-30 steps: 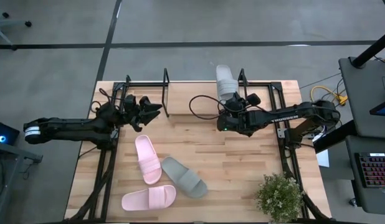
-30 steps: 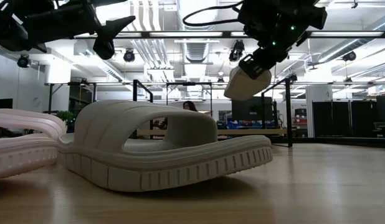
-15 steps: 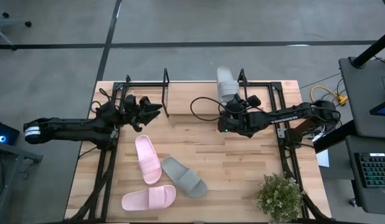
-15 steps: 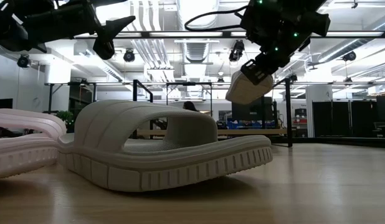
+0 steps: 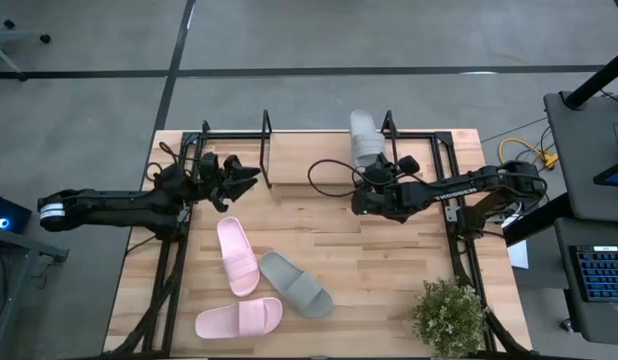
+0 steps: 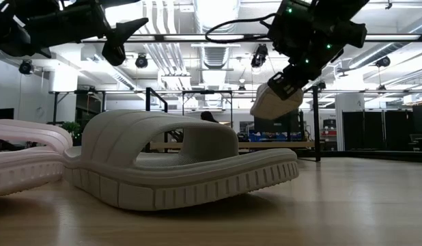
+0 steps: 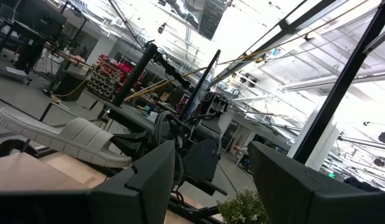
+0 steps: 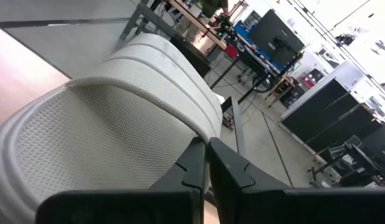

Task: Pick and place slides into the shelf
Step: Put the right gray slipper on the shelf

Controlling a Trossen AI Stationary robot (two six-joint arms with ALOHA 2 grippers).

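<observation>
Over the last second we see the right gripper (image 5: 372,168) lower its grey sandal (image 5: 364,136) a little toward the shelf (image 5: 289,165), drifting slightly to the right. From table height, the sandal (image 6: 278,100) now hangs lower than before, its tip dipped closer to the shelf board

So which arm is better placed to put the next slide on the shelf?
Right. The right gripper is already shut on a grey slide, held above the shelf at the table's far edge. The left gripper hangs open and empty, apart from the three slides still on the table.
</observation>
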